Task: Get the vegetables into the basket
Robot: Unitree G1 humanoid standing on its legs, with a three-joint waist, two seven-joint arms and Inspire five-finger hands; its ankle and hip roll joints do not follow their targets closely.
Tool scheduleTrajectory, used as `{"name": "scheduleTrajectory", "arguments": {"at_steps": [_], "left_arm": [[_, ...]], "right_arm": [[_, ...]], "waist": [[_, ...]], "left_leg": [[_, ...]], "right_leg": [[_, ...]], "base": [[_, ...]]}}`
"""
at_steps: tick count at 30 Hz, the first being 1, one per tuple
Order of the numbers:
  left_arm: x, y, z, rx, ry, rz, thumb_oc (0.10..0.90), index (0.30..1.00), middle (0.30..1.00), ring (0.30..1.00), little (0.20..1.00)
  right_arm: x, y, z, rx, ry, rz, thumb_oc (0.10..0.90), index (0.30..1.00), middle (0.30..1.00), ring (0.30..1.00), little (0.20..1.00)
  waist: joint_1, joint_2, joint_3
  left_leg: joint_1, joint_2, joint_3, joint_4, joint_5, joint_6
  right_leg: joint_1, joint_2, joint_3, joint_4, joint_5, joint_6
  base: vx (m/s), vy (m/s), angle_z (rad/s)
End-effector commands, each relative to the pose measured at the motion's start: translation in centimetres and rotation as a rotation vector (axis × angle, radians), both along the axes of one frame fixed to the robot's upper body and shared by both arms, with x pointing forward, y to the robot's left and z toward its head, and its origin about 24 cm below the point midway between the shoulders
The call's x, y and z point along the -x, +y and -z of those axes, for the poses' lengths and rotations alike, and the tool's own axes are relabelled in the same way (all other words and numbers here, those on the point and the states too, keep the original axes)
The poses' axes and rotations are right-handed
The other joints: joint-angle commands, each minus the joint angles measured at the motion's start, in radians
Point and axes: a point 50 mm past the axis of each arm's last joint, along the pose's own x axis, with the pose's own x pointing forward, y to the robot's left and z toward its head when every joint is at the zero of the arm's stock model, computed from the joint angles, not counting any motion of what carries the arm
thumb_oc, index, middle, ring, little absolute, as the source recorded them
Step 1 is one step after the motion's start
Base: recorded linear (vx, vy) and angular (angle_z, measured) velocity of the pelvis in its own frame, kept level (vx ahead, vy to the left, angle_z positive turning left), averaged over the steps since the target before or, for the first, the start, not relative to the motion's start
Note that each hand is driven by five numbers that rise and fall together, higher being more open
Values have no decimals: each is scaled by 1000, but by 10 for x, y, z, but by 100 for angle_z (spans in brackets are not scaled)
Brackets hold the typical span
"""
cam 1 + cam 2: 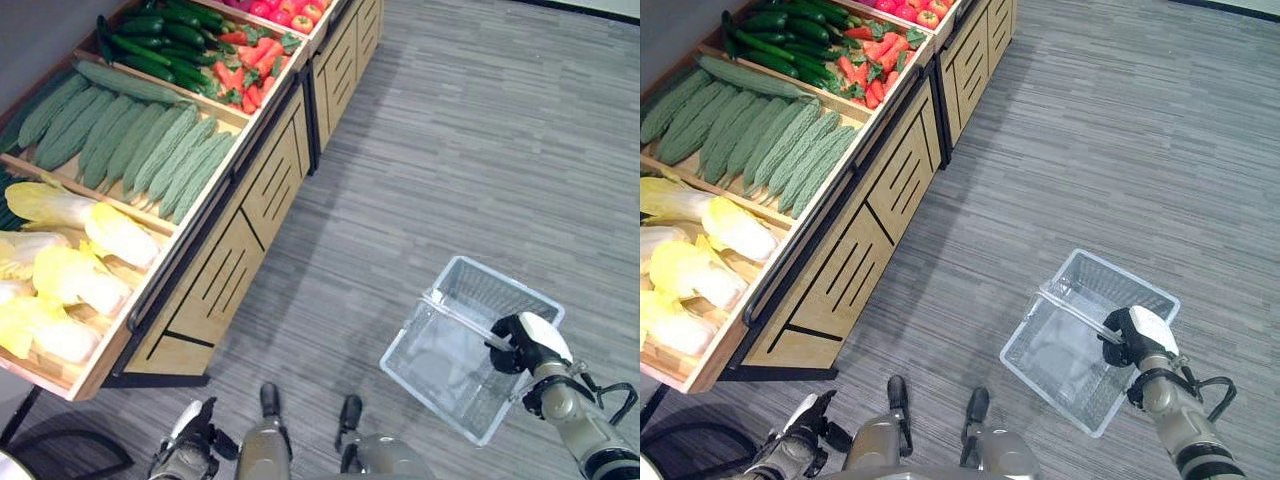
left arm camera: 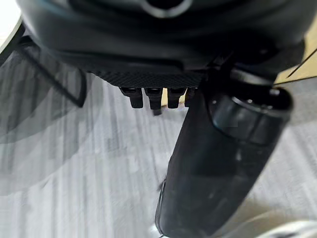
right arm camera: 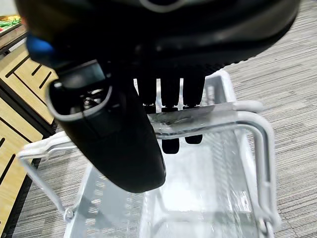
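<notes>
In the left eye view a wooden stand [image 1: 215, 290] runs along the left, its sloped bins holding pale cabbages [image 1: 70, 275] nearest, then bitter gourds [image 1: 150, 150], cucumbers [image 1: 160, 35], carrots [image 1: 250, 65] and tomatoes [image 1: 290, 12] at the far end. The basket [image 1: 462, 345], clear and slot-sided, hangs over the grey plank floor [image 1: 450, 150] at lower right, well apart from the stand, with nothing in it; the right hand [image 1: 527, 343] grips its handle [image 1: 462, 316]. The left hand [image 1: 190, 435] hangs low at the bottom edge, near the stand's front corner. The right eye view gives the same layout, with the stand's slatted front panels [image 1: 845, 270] seen more squarely and a wide stretch of bare floor [image 1: 1120, 130] between stand and basket. The left wrist view shows what the head views cannot: the left hand [image 2: 158, 94] has its fingers in a short row beside the thumb, wide open and empty, with floor [image 2: 74, 163] beyond. The right wrist view shows the right hand [image 3: 163, 99] with fingers wrapped over the handle [image 3: 208, 119], thumb in front, the basket's bare inside [image 3: 198, 188] below and the stand's panels [image 3: 20, 99] off to one side.
</notes>
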Motion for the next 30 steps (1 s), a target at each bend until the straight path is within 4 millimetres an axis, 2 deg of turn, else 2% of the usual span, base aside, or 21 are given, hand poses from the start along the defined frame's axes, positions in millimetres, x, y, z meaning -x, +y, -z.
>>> {"name": "scheduleTrajectory", "arguments": {"at_steps": [1, 7, 8, 12, 15, 17, 19, 20, 21, 22, 23, 26, 28, 29, 30], "left_arm": [[1, 23, -7, -77, 10, -8, 900, 1000, 1000, 1000, 1000], [5, 25, -6, -87, 35, 13, 900, 1000, 1000, 1000, 1000], [3, 28, -8, -89, 21, -12, 900, 1000, 1000, 1000, 1000], [3, 33, -10, -106, 19, -17, 900, 1000, 1000, 1000, 1000], [3, 38, -12, -119, 15, -28, 900, 1000, 1000, 1000, 1000], [3, 40, -13, -123, 11, -37, 900, 1000, 1000, 1000, 1000], [2, 41, -14, -121, 1, -41, 900, 1000, 1000, 1000, 1000], [0, 41, -14, -121, -4, -35, 900, 1000, 1000, 1000, 1000], [-1, 40, -15, -119, -11, -38, 900, 1000, 1000, 1000, 1000], [-4, 39, -15, -114, -21, -40, 900, 1000, 1000, 1000, 1000], [-7, 40, -16, -116, -35, -44, 900, 1000, 1000, 1000, 1000], [-14, 40, -19, -120, -57, -40, 900, 1000, 1000, 1000, 1000], [-16, 40, -20, -124, -62, -39, 900, 1000, 1000, 1000, 1000], [-16, 41, -20, -126, -65, -39, 900, 1000, 1000, 1000, 1000], [-15, 39, -19, -115, -72, -53, 900, 1000, 1000, 1000, 1000]], "right_arm": [[-23, -10, -51, 62, -246, -29, 400, 300, 300, 300, 300], [-21, -7, -39, 29, -224, 1, 400, 300, 300, 300, 300], [-24, 0, -36, 14, -221, -6, 400, 300, 300, 300, 300], [-27, 4, -34, 4, -222, -6, 400, 300, 300, 300, 300], [-30, 4, -29, 0, -206, 8, 400, 300, 300, 300, 300], [-31, 4, -27, -3, -195, 16, 400, 300, 300, 300, 300], [-28, 0, -23, 1, -172, 36, 400, 300, 300, 300, 300], [-27, 0, -20, -4, -162, 36, 400, 300, 300, 300, 300], [-26, 1, -17, -12, -152, 42, 400, 300, 300, 300, 300], [-26, 1, -15, -17, -142, 50, 400, 300, 300, 300, 300], [-26, 1, -14, -15, -135, 46, 400, 300, 300, 300, 300], [-25, 3, -12, -21, -131, 46, 400, 300, 300, 300, 300], [-19, 1, -9, -23, -115, 52, 400, 300, 300, 300, 300], [-15, 3, -4, -30, -95, 46, 400, 300, 300, 300, 300], [-16, -6, -11, -13, -106, 55, 400, 300, 300, 300, 300]], "waist": [[15, -9, -31], [21, -29, -31], [28, -40, -31], [32, -52, -32], [40, -67, -36], [44, -70, -33], [41, -62, -26], [30, -48, -16], [21, -38, -10], [18, -32, -8], [15, -34, -4], [-11, -40, 4], [-27, -46, 3], [-20, -55, -7], [-5, -45, -31]], "left_leg": [[26, -23, -2, -5, 37, 40], [48, -49, 14, 9, -1, 74], [51, -64, 11, 8, -15, 87], [59, -77, 9, -9, -23, 97], [77, -101, 7, -40, -33, 114], [96, -115, 0, -48, -46, 130], [108, -122, -12, -54, -48, 147], [125, -124, -39, -59, -52, 156], [149, -122, -62, -66, -57, 153], [160, -113, -80, -60, -65, 139], [162, -110, -97, -54, -71, 130], [177, -104, -169, -44, -97, 108], [180, -101, -235, -35, -111, 90], [177, -97, -268, -36, -102, 81], [141, -41, -332, -67, -51, 47]], "right_leg": [[7, -158, 63, 157, -54, 175], [3, -197, 84, 207, -47, 192], [0, -210, 86, 202, -31, 204], [-5, -221, 91, 198, -6, 218], [-19, -240, 109, 210, 47, 242], [-43, -254, 127, 284, 78, 252], [-81, -254, 155, 394, 123, 255], [-127, -221, 218, 490, 135, 248], [-167, -206, 246, 479, 121, 233], [-198, -219, 251, 408, 104, 224], [-207, -229, 256, 356, 99, 225], [-217, -217, 332, 186, 105, 238], [-232, -187, 436, 156, 105, 248], [-206, -183, 409, 161, 86, 241], [-180, -143, 318, 157, 43, 204]], "base": [[76, 102, -19], [95, 155, -6], [60, 135, 8], [58, 124, 12], [58, 137, 1], [66, 151, -2], [76, 128, 3], [186, 72, 6], [281, -63, 28], [280, -177, 52], [267, -254, 78], [222, -257, 99], [243, -351, 165], [249, -885, 203], [170, -899, 175]]}}
